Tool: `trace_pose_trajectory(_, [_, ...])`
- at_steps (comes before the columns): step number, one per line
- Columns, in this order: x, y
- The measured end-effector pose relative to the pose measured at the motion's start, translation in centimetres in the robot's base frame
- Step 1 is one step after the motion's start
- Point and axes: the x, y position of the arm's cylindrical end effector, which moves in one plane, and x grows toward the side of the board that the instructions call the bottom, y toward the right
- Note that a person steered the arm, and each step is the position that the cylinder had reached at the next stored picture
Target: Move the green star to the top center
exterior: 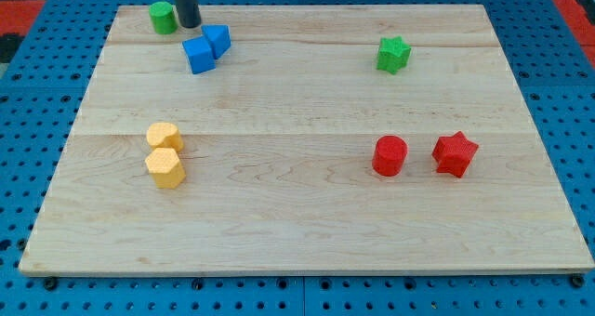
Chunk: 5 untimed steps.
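Your target, the green star [393, 54], sits at the table's [297, 223] upper right, well apart from the rod, so the push has not begun. My tip [190, 24] rests at the upper left, between the green cylinder [163, 18] and two touching blue blocks [206, 48]. There is no gripper to open or close. The rod's upper part is cut off by the view's top.
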Motion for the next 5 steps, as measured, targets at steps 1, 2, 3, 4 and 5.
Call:
trace_pose_trajectory(1, [1.1,2.3])
trace_pose_trajectory(2, [1.1,2.3])
trace_pose_trajectory(3, [1.6,4.7])
trace_pose_trajectory(4, [1.6,9.3])
trace_pose_trajectory(5, [1.6,12.7])
